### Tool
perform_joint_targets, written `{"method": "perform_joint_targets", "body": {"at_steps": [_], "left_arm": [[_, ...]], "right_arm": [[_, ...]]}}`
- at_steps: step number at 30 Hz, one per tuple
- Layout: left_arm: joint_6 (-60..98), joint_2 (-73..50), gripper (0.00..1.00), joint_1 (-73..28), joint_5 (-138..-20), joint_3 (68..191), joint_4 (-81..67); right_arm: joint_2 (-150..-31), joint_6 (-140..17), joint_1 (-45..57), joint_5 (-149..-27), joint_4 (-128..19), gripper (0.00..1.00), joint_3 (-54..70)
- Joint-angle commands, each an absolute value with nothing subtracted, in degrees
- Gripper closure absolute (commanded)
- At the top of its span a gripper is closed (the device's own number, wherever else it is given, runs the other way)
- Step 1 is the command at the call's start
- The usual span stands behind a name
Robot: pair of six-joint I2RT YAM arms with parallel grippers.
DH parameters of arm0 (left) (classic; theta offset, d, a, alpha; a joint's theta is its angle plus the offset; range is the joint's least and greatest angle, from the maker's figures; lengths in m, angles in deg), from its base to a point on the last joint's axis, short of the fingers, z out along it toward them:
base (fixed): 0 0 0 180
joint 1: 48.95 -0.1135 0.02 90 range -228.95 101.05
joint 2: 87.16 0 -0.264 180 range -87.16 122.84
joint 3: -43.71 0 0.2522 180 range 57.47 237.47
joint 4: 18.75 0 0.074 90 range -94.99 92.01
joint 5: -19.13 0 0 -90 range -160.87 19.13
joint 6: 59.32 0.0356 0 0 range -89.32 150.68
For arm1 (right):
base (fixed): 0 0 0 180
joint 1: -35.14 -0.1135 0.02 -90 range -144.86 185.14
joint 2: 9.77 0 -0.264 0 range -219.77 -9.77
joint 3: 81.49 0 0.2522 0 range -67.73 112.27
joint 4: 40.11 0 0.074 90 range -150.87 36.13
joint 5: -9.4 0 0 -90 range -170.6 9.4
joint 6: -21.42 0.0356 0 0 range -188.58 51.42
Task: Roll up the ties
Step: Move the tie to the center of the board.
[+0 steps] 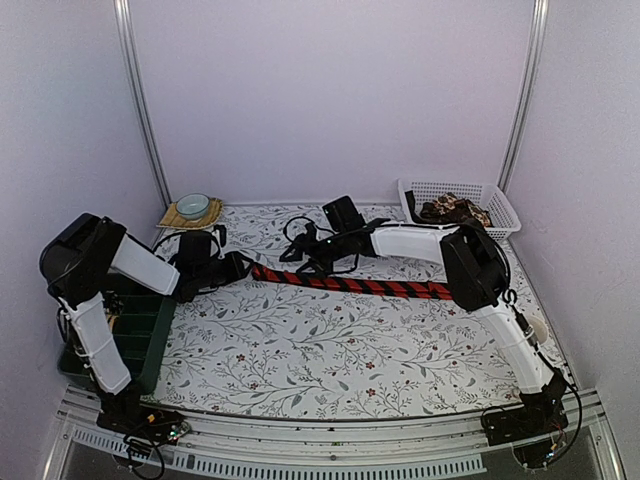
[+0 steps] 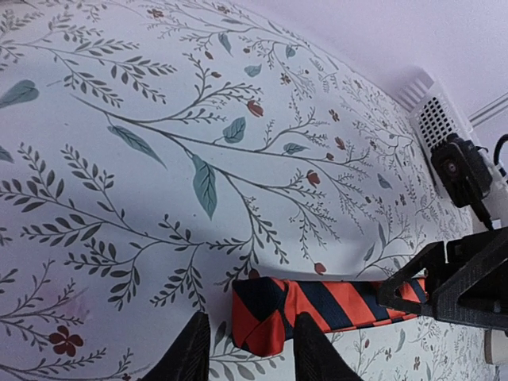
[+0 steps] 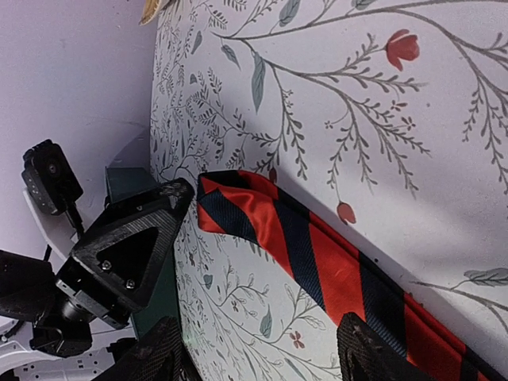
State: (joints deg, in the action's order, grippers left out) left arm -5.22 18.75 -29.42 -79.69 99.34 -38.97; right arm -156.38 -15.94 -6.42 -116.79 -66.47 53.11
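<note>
A red tie with black diagonal stripes (image 1: 350,284) lies flat across the middle of the floral table. Its left end is folded over on itself (image 2: 270,313). My left gripper (image 1: 240,268) is at that end. In the left wrist view the gripper (image 2: 252,353) is open, with the folded end lying between its fingers and a gap at the left finger (image 2: 190,353). My right gripper (image 1: 305,255) hovers just right of it over the tie. In the right wrist view it (image 3: 262,357) is open wide, and the tie (image 3: 317,262) runs diagonally under it past one finger (image 3: 365,353).
A white basket (image 1: 500,200) at the back right holds brown-patterned ties (image 1: 452,208). A bowl on a mat (image 1: 192,206) sits at the back left. A dark green bin (image 1: 140,330) stands at the left edge beside the left arm. Walls close in the back and sides.
</note>
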Motion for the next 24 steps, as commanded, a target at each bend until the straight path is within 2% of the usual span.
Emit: {"method": "perform_joint_targets", "body": {"at_steps": [1, 9, 17, 24], "left_arm": [[-5.14, 17.90, 0.64, -30.07, -81.83, 100.41, -40.15], [-3.68, 15.30, 0.63, -30.05, -79.35, 99.28, -38.17], [-4.54, 16.24, 0.61, -29.15, -84.85, 98.98, -39.09], [-6.10, 15.87, 0.60, -26.38, -84.67, 97.21, -39.97]], "right_arm": [[-159.54, -16.93, -6.01, -114.60, -66.75, 0.33, 46.79], [-154.92, -17.06, -3.93, -112.64, -64.06, 0.32, 33.85], [-147.59, -18.90, -2.64, -112.46, -64.03, 0.32, 22.57], [-139.45, -20.72, -1.62, -113.29, -63.27, 0.32, 10.05]]}}
